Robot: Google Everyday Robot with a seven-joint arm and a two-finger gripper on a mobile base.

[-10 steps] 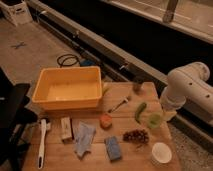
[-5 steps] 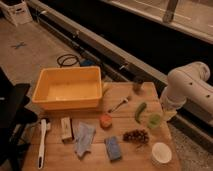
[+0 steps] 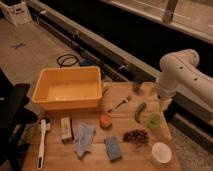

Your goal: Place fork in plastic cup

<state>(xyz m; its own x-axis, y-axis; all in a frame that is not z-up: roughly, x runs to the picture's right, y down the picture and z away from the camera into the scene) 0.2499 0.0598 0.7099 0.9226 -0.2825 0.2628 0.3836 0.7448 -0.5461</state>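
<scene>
The slim silvery fork (image 3: 119, 104) lies on the wooden table (image 3: 130, 155), just right of the yellow tub. The light green translucent plastic cup (image 3: 154, 119) stands near the table's right edge, beside the green cucumber-like vegetable (image 3: 139, 112). My white arm (image 3: 178, 70) reaches in from the right. Its gripper (image 3: 164, 104) hangs just above and right of the plastic cup, and holds nothing that I can see.
A yellow tub (image 3: 67, 88) stands at the table's back left. A white brush (image 3: 42, 142), a wooden block (image 3: 65, 129), a blue cloth (image 3: 84, 138), a blue sponge (image 3: 113, 148), a round orange-red fruit, grapes (image 3: 135, 136), a white cup (image 3: 161, 152) and a small dark cup (image 3: 137, 84) lie around.
</scene>
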